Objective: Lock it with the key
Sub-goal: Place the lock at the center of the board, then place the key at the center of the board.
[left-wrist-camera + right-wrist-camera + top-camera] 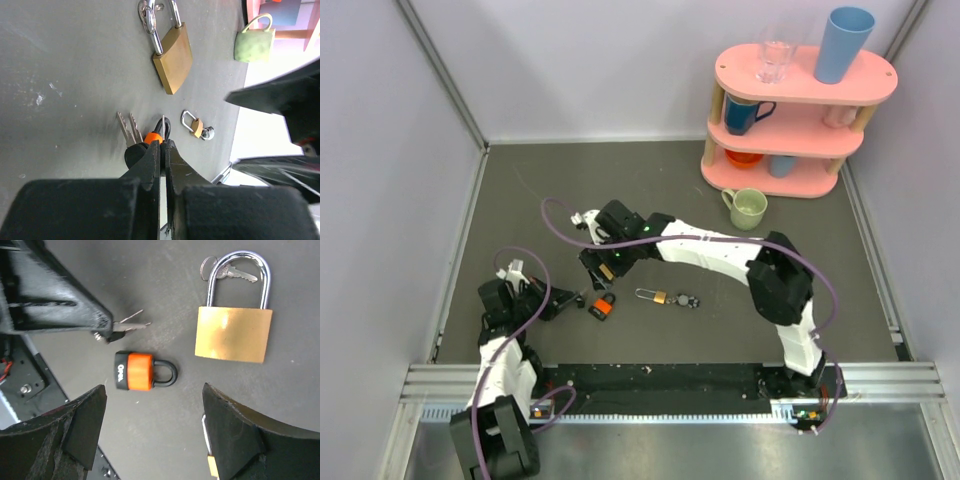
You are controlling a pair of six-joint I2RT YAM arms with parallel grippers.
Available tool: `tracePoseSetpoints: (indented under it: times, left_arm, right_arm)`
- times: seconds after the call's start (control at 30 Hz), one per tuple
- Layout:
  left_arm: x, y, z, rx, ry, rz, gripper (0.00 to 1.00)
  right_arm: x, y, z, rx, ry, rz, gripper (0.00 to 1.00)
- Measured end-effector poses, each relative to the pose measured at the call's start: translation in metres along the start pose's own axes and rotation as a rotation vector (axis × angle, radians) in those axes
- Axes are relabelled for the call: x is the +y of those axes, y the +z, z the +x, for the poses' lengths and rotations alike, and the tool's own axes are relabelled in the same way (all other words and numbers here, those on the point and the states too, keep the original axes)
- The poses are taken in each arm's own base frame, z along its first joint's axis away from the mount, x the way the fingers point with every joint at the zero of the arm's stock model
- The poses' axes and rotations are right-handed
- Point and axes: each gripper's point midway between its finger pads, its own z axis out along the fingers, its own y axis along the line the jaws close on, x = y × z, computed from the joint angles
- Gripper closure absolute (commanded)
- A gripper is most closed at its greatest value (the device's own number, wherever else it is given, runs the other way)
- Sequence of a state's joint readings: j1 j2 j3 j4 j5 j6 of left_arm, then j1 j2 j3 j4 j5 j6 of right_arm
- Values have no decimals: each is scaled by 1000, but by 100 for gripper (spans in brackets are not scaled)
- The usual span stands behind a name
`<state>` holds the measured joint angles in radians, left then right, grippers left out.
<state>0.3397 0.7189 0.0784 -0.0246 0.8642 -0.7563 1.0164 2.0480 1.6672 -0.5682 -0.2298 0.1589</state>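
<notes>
The orange-and-black padlock (603, 307) lies flat on the dark table, shackle closed; it also shows in the right wrist view (140, 371). My left gripper (568, 300) is shut on the bunch of small silver keys, just left of the padlock. In the left wrist view my left gripper (162, 142) has two key blades (127, 129) sticking out beside the jaws, with the padlock's orange body (153, 137) right behind the tips. In the right wrist view the keys (132, 325) point out just above the padlock, none in it. My right gripper (152, 400) is open, hovering over the padlock (603, 265).
A large brass padlock (233, 333) with its own key lies beside the orange one, hidden under my right arm in the top view. A tiny brass padlock (660, 296) on a ring lies to the right. A green mug (748, 208) and a pink shelf (800, 100) stand at the back right.
</notes>
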Motion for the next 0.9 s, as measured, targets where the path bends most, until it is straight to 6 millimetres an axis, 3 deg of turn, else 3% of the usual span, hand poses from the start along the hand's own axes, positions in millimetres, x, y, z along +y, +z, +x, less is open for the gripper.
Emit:
tracePoseSetpoints:
  times: [0.13, 0.27, 0.43, 0.6, 0.77, 0.9]
  left_arm:
    - [2, 1, -2, -4, 3, -5, 100]
    - [6, 4, -3, 2, 0, -13, 100]
    - [13, 8, 0, 28, -14, -27, 98]
    - [14, 12, 3, 54, -11, -23, 80]
    - [14, 14, 6, 73, 2, -15, 68]
    - [14, 15, 8, 82, 11, -10, 38]
  right_arm:
    - [10, -31, -14, -96, 9, -23, 24]
    - [12, -52, -14, -153, 44, -53, 23]
    - [-8, -59, 0, -167, 124, -54, 23]
    - [-27, -55, 14, -150, 186, -33, 23]
    - [-29, -53, 22, -142, 203, -34, 23]
    - [-28, -54, 18, -157, 206, -40, 23]
